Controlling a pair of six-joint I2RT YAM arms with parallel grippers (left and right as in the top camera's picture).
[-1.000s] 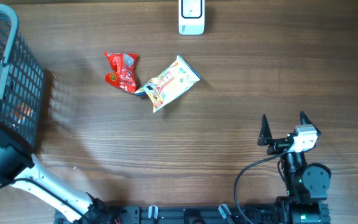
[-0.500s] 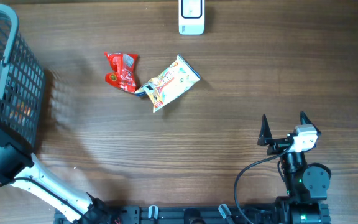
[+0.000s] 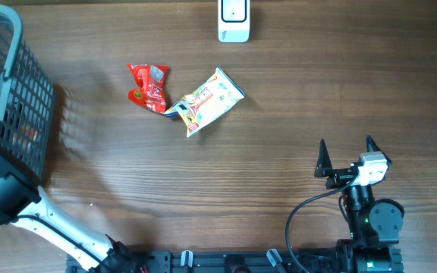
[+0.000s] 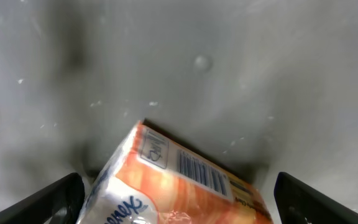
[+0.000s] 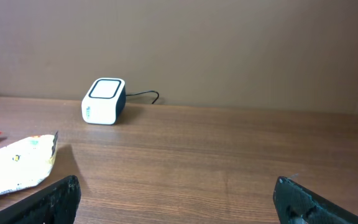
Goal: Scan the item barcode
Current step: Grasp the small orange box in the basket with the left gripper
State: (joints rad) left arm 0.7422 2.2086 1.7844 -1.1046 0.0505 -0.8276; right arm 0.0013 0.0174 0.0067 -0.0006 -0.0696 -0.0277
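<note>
Left wrist view: orange pack [image 4: 166, 180] lies on the basket [image 4: 229, 50] floor btwn my L fingers [image 4: 55, 199], which are spread wide, nothing gripped yet. Pack's long axis runs diagonally across the gap, barcode [image 4: 201, 171] up. R fingers [image 3: 322, 161] splayed, empty, by tabletop's front right corner, so L arm's nearer.

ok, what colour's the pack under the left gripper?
Orange and white pack, black barcode on its side. Shows best in the left wrist view.

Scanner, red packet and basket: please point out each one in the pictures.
scanner [image 3: 234, 21], overhead view, on its white body.
red packet [image 3: 147, 89], overhead view, on its middle.
basket [image 3: 29, 98], overhead view, on its mesh wall.
</note>
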